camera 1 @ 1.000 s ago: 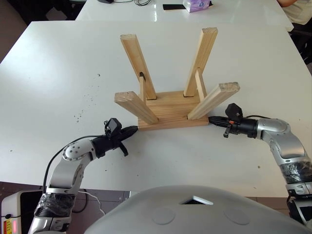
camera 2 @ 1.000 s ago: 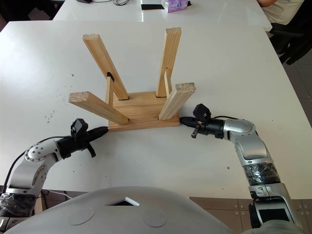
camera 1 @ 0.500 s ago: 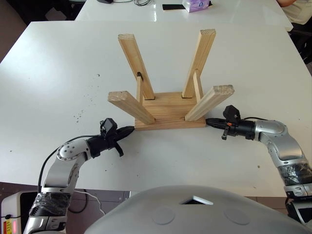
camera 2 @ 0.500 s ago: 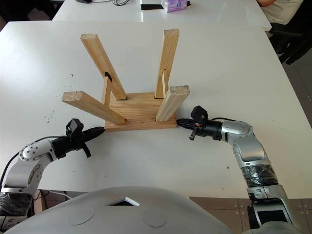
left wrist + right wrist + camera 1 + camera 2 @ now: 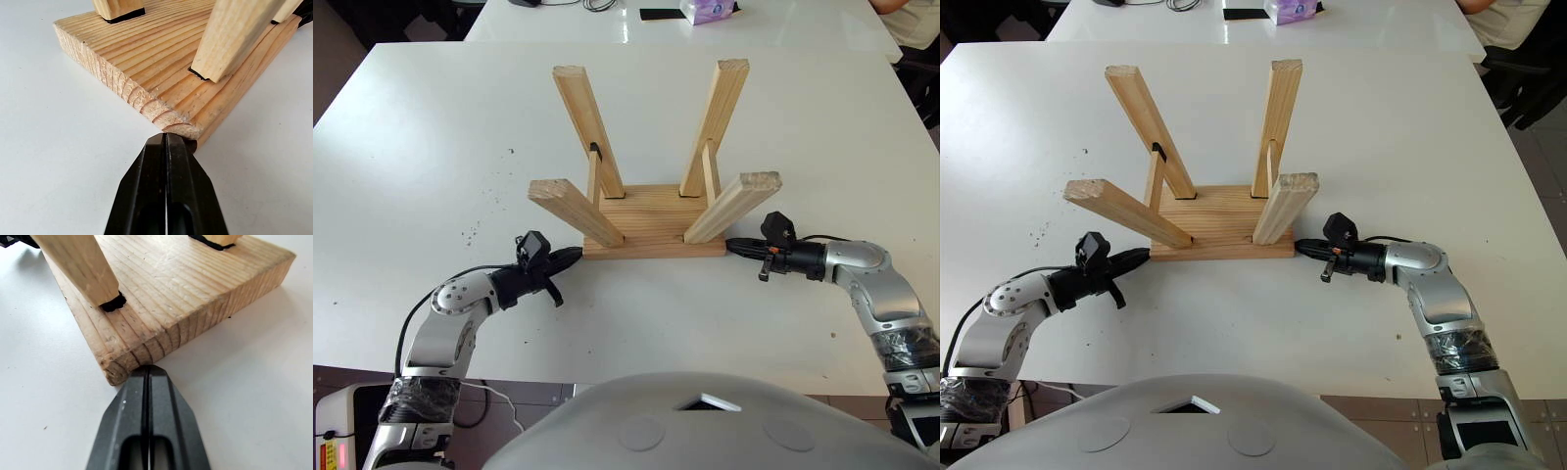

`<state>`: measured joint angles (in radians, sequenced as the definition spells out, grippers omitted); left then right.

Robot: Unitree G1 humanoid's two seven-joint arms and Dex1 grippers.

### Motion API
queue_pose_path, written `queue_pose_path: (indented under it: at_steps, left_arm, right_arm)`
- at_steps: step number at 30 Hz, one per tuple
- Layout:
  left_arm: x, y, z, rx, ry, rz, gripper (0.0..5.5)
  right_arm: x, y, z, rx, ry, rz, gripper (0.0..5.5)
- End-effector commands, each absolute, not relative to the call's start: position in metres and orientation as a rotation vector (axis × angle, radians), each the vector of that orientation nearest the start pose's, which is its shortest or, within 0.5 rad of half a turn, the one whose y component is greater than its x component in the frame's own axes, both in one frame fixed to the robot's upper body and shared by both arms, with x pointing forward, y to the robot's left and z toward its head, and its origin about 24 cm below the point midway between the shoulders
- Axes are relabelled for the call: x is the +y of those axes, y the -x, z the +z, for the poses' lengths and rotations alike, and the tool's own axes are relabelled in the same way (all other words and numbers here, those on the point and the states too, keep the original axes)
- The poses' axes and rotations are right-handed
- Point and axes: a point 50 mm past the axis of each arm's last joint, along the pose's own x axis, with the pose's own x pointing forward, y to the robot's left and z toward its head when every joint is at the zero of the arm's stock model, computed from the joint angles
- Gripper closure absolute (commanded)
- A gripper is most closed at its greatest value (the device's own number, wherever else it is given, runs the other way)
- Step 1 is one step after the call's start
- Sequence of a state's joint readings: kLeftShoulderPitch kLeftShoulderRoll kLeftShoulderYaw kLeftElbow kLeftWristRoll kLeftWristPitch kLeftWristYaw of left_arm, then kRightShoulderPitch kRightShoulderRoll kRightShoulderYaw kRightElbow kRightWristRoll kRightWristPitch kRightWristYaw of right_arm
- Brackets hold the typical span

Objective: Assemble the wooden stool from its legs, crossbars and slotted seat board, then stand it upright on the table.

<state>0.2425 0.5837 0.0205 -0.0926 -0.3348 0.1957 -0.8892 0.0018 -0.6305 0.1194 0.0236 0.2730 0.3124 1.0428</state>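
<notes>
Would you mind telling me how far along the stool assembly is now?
Done: crossbars join the legs, and the legs are slotted into the seat board, which lies flat, legs up. In hand: left gripper and right gripper, both shut, meet its near corners. Left: turning the stool upright.

This looks like an office or lab workroom with plain furnishings. The near white surface point(image 5: 431, 127) is a broad, bare-topped worktable, and just behind it stands a second white surface point(image 5: 783, 29) of the same kind, carrying loose cables point(image 5: 597, 5), a flat black item point(image 5: 659, 15) and a tissue box point(image 5: 710, 10). To the near surface's right is a dark chair point(image 5: 1528, 83). Below its front left corner sits a white equipment box point(image 5: 335, 431) with a small red light.
</notes>
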Motion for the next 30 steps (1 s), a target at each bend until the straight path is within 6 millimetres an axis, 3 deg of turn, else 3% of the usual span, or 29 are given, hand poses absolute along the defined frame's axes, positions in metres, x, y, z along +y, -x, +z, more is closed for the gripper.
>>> queue_pose_path:
  at_steps: [1,7,13,19,30]
  left_arm:
    - [0.236,-0.186,0.025,0.442,-0.104,-0.82,5.49]
    - [0.208,-0.183,0.026,0.406,-0.031,-0.911,5.49]
    - [0.197,-0.176,0.032,0.397,-0.025,-0.981,5.49]
    - [0.196,-0.168,0.06,0.344,-0.037,-1.016,5.49]
    - [0.2,-0.119,0.102,0.413,-0.027,-1.166,5.49]
  right_arm:
    - [-0.206,-0.218,0.026,0.545,0.134,1.074,5.5]
    - [-0.2,-0.219,0.026,0.534,0.129,1.091,5.5]
    - [-0.195,-0.215,0.034,0.509,0.094,1.123,5.5]
    - [-0.184,-0.184,0.056,0.49,0.024,1.241,5.5]
    - [-0.184,-0.14,0.108,0.444,-0.009,1.287,5.5]
